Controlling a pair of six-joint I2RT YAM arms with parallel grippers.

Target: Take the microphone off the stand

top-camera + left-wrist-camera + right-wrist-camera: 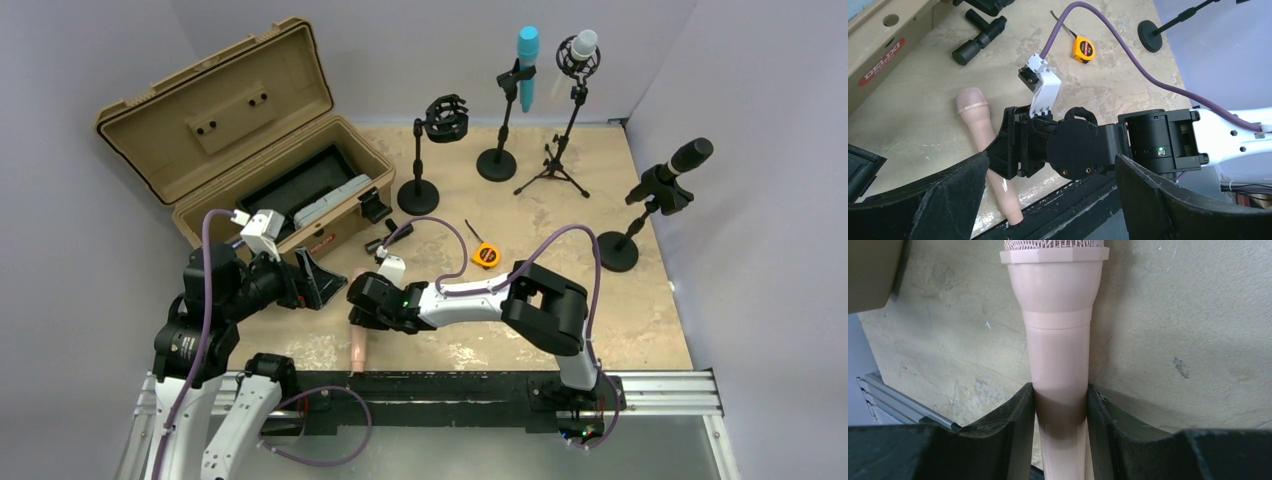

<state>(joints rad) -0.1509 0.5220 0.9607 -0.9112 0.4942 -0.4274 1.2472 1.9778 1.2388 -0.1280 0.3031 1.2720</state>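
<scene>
A pale pink microphone (1058, 340) lies low along the tabletop near the front edge, its mesh head pointing away from the arms' bases. My right gripper (1060, 395) is shut on its handle, both pads pressed against the sides. From above, the pink microphone (358, 347) pokes out below the right gripper (358, 312). A stand (440, 120) with an empty black shock mount is far behind, apart from it. My left gripper (1050, 165) hangs open above the right wrist, holding nothing; it sits left of the right gripper (315, 280).
An open tan toolbox (250, 150) fills the back left. A blue microphone (527, 65), a grey one (581, 48) and a black one (682, 163) sit in stands at the back and right. A yellow tape measure (486, 254) and a black clip (979, 39) lie mid-table. A black rail (450, 385) runs along the near edge.
</scene>
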